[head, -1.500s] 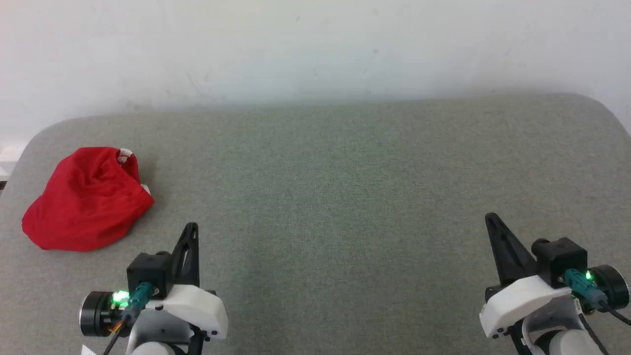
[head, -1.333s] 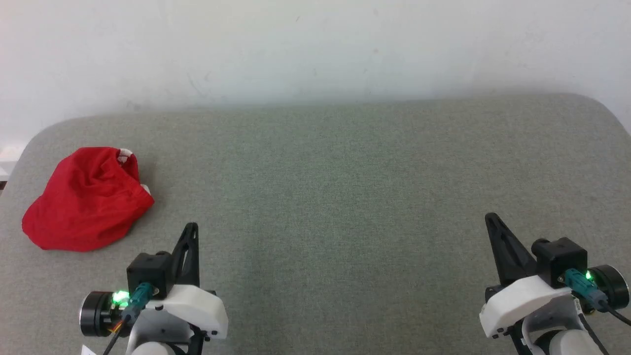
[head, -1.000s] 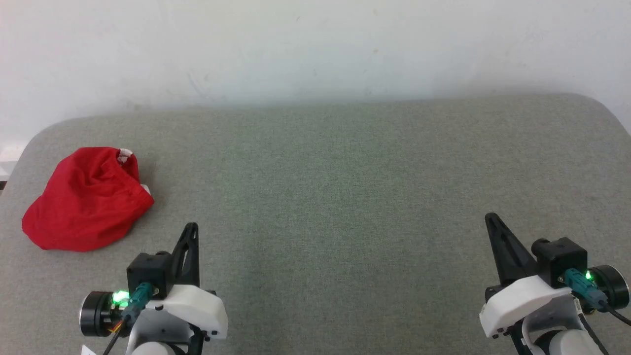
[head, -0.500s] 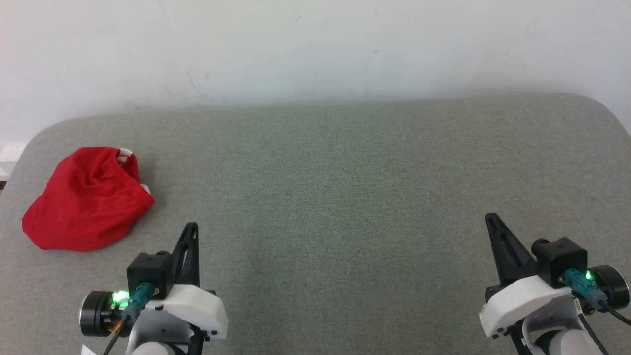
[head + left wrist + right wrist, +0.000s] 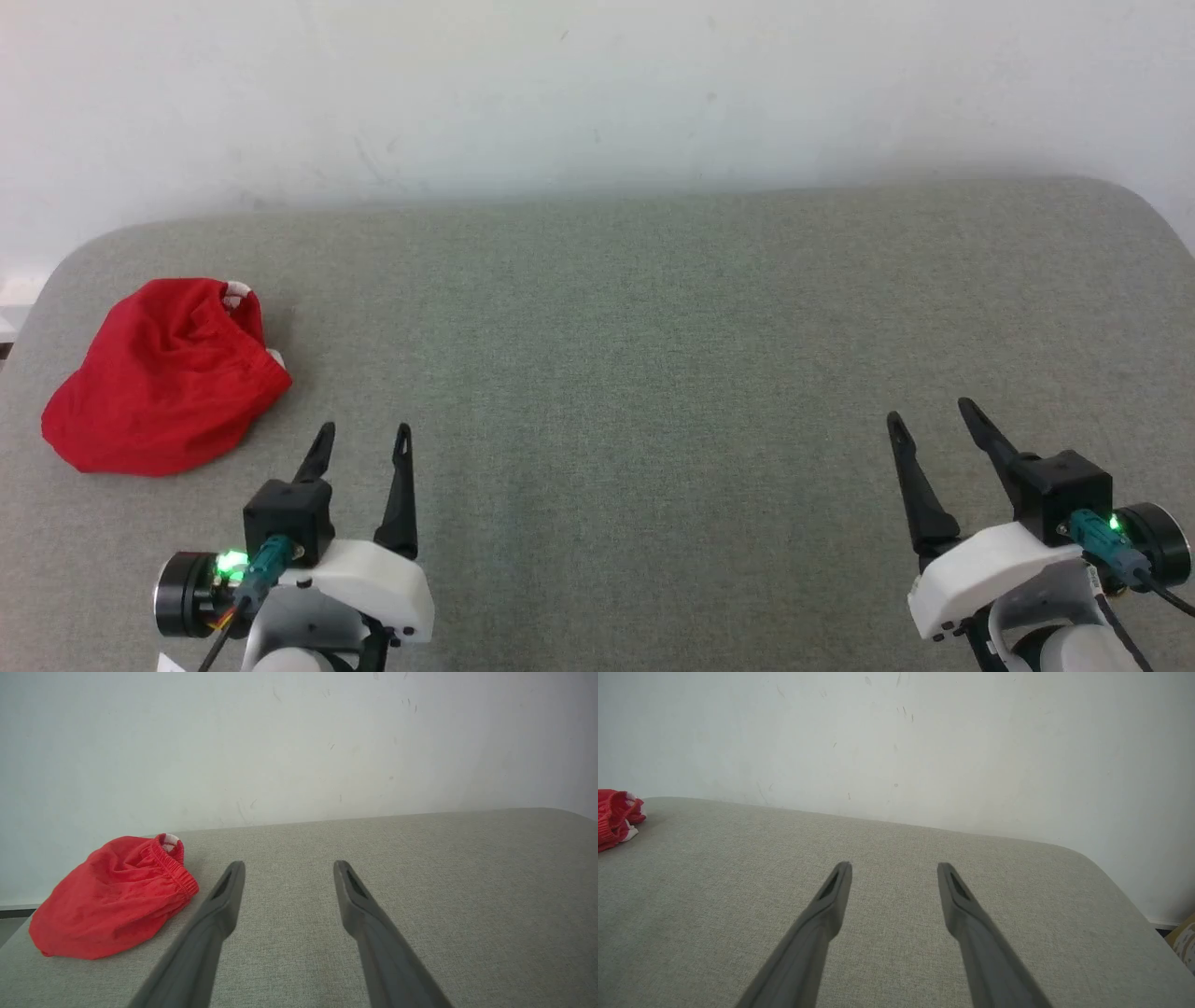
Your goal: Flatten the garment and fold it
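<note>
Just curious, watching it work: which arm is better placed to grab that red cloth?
The left. The garment lies crumpled at the left end of the grey surface, close to the open left gripper; the open right gripper sits far across.

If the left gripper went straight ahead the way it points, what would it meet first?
Nothing nearby: the left gripper aims past the garment, which lies off to its left. The way looks free over the grey table to the wall, though depth is unclear.
</note>
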Tool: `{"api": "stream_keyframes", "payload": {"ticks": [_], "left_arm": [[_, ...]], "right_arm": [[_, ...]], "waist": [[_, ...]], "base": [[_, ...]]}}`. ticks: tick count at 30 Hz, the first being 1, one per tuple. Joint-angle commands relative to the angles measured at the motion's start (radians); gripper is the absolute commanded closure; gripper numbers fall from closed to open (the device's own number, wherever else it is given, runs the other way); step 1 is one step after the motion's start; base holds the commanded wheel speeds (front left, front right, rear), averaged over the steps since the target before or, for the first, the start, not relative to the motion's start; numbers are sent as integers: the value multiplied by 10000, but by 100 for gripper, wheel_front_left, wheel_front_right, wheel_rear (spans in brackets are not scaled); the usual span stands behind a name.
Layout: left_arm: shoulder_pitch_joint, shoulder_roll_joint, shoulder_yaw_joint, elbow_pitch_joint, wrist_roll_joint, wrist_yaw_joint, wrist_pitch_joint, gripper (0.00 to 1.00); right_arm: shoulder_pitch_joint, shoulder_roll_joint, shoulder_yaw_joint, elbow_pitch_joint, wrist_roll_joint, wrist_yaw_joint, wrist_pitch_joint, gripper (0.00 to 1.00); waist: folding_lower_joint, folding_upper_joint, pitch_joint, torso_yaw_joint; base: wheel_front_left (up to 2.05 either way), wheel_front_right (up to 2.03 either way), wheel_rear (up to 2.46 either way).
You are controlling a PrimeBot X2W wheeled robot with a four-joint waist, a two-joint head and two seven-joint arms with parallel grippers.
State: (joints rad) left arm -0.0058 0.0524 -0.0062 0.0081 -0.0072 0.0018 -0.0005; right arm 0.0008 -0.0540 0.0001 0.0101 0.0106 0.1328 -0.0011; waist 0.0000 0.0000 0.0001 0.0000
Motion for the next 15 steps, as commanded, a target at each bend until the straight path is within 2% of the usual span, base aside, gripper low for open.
{"api": "stream_keyframes", "payload": {"ticks": [1, 15], "left_arm": [[8, -1, -50, 34, -91, 44, -92, 0], [42, -3, -267, 149, -372, 200, -385, 0]], "right_arm": [[54, 1, -33, 57, 139, -1, -90, 0], [189, 6, -174, 227, 533, -3, -382, 0]], "waist": [[0, 0, 1, 0], [0, 0, -18, 4]], "base": [[0, 0, 0], [0, 0, 0]]}}
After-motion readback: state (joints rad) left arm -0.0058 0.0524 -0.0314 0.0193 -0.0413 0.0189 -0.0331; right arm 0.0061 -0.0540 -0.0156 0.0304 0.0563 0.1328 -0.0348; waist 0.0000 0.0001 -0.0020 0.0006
